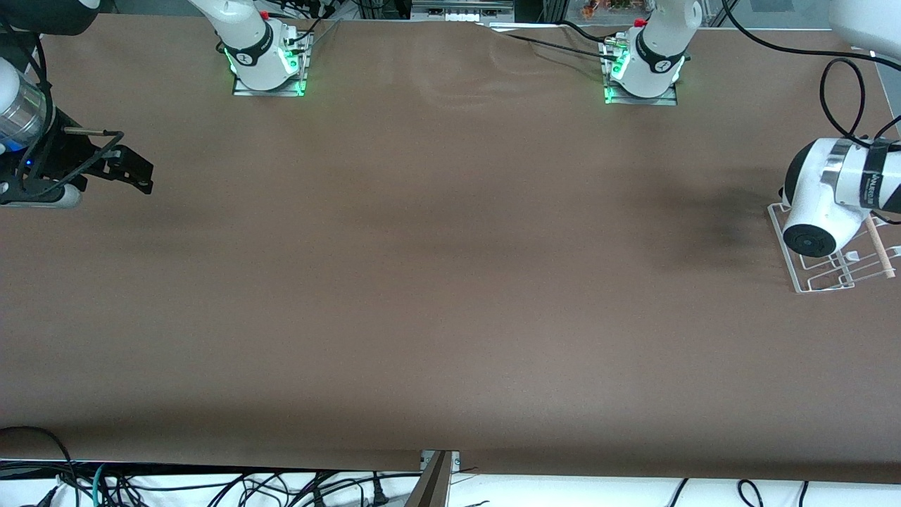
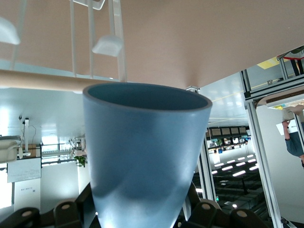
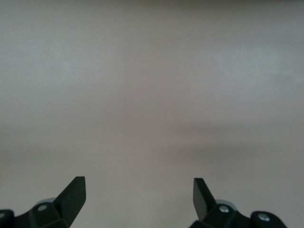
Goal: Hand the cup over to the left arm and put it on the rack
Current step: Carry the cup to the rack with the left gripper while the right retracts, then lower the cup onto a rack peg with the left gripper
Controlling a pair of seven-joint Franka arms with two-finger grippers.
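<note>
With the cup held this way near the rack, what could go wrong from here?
1. The left tool grips only the narrow base of the cup, so the cup might slip or tip on contact.
2. The rack is light wire at the table's edge; a push may shift it.
3. The left arm hides part of the rack from the front view, so aiming at the prongs may be harder.

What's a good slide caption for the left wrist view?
Left gripper shut on the light-blue cup, held up beside the rack.
</note>
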